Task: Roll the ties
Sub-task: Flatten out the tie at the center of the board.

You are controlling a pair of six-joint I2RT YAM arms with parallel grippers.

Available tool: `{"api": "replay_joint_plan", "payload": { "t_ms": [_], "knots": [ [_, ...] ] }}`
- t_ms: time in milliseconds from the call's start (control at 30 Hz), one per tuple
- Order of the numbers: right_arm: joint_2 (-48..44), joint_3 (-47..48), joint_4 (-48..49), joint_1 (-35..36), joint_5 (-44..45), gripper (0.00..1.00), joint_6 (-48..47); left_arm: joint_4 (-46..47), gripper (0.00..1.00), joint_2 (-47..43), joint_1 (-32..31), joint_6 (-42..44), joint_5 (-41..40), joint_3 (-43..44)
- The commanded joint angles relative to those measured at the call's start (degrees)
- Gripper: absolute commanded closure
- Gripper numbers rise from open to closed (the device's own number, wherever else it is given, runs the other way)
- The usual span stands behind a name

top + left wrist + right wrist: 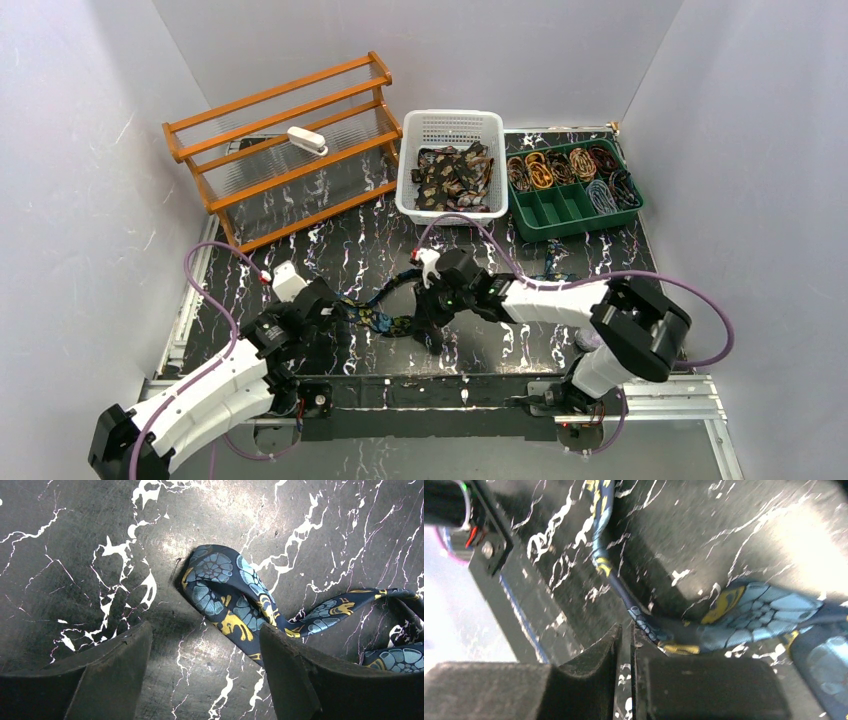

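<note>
A dark blue tie [378, 320] with teal and gold paisley lies twisted on the black marbled table between my two arms. In the left wrist view its folded end [220, 587] rests on the table just beyond the fingers. The left gripper [205, 627] is open, bare table shows between its jaws, and the right finger [300, 670] overlaps the tie's edge. My right gripper [625, 627] is shut to a thin slit with only table showing in it. The tie [754, 612] runs just past the tip of its right finger [704, 685].
A white basket [450, 125] with several loose ties [452, 178] stands at the back. To its right is a green compartment tray [570, 205] holding coiled cords [560, 165]. A wooden rack [290, 140] with a white object [307, 141] on it is at the back left.
</note>
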Motion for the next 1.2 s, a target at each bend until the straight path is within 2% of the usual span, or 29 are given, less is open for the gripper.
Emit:
{"api": "replay_joint_plan", "payload": {
  "t_ms": [0,67,167,300,467,500,567,633,667,833,933,1000,1100,1167],
  "knots": [
    [4.98,5.59,3.84,-0.07,6.80,0.81,1.64,-1.88,0.23,-0.62,0.35,-1.64,-4.32,1.72],
    [8.81,9.66,-0.06,-0.08,8.93,0.81,0.97,-2.21,0.22,-1.50,0.37,-1.59,-4.62,1.81],
    [13.45,12.42,-0.04,-0.20,10.74,0.82,0.43,-3.58,0.22,-2.92,0.39,-2.06,-5.10,1.85],
    [18.32,17.14,-0.32,-1.75,9.72,0.82,-1.29,-4.80,0.20,-5.19,0.37,-2.67,-5.60,1.73],
    [25.29,26.70,-9.02,-5.37,8.28,0.80,-3.23,-6.07,0.19,-6.52,0.37,-3.61,-5.93,1.81],
    [26.01,26.93,-8.07,-5.75,8.82,0.80,-4.46,-6.20,0.19,-6.57,0.36,-3.68,-5.88,1.89],
    [27.34,27.99,-5.03,-6.40,4.51,0.77,-7.12,-6.33,0.19,-6.55,0.40,-3.85,-5.70,1.98],
    [29.11,33.72,-12.31,-6.45,2.82,0.76,-8.84,-6.78,0.19,-6.57,0.39,-3.78,-5.63,2.20],
    [29.59,35.44,-12.96,-6.42,1.73,0.76,-8.95,-7.17,0.19,-6.54,0.35,-4.13,-5.76,2.31],
    [30.24,35.50,-8.15,-6.41,-5.22,0.73,-8.45,-7.66,0.19,-7.29,0.39,-4.86,-6.06,2.70],
    [33.61,39.77,-11.71,-6.41,-7.68,0.72,-7.49,-7.93,0.19,-7.68,0.39,-4.81,-6.41,3.24],
    [34.38,40.57,-12.58,-6.25,-7.37,0.73,-7.07,-8.69,0.19,-7.78,0.41,-4.86,-6.63,3.75],
    [31.19,36.71,-7.00,-6.15,-4.42,0.72,-7.19,-10.25,0.19,-8.29,0.37,-4.78,-6.63,4.63],
    [31.23,37.57,-9.24,-5.93,-2.46,0.72,-7.98,-11.02,0.19,-8.90,0.39,-5.22,-6.93,4.90]
  ]
}}
